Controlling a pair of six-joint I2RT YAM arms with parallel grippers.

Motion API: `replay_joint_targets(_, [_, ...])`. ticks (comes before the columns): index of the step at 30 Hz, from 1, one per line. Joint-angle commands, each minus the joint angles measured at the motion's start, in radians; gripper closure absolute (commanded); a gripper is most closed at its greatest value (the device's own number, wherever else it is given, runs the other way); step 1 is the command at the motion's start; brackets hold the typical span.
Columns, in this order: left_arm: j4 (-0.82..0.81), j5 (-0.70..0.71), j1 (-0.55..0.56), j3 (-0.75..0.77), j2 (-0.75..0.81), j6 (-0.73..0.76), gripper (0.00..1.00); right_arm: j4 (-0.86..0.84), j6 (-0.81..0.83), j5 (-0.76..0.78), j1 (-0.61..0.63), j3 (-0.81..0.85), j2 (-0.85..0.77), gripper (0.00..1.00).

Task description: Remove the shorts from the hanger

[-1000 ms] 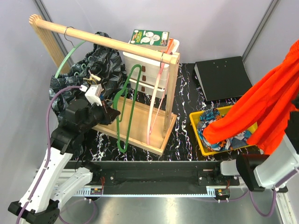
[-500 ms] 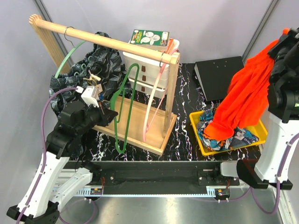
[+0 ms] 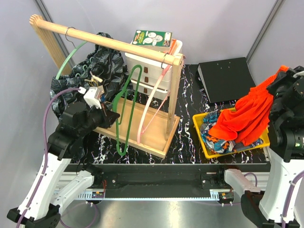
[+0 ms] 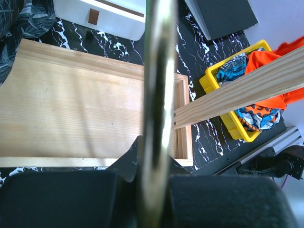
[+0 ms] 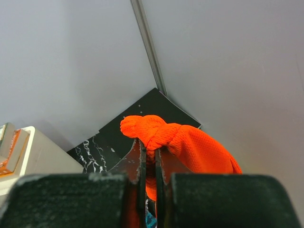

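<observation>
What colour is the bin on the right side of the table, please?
The bin is bright yellow; the top external view shows it best.

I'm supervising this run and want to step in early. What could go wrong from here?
1. The orange shorts, pinched in the right gripper, drape across the rim of the yellow bin. If released here, part may slide onto the table.
2. The left gripper is shut on the green hanger, which is off the wooden rack. Letting go might drop it.
</observation>
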State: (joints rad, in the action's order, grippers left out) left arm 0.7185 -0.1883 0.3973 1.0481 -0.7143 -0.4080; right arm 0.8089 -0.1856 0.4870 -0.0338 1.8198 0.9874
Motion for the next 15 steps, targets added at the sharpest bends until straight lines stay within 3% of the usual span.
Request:
replay_joint_targets(1, [-0.027,0.03,0.002,0.066,0.012,0.043,1.0,-0.048,0.02,0.039,-0.003,-0.062,-0.036,1.0])
replay_joint_targets(8, [0.019,0.053,0.002,0.116,0.004,0.09,1.0,-0.039,-0.063,-0.086,-0.003,-0.244,-0.064,1.0])
replay_joint_targets(15, [0.079,0.061,0.002,0.165,0.022,0.179,1.0,-0.039,-0.245,-0.352,-0.003,-0.462,-0.047,1.0])
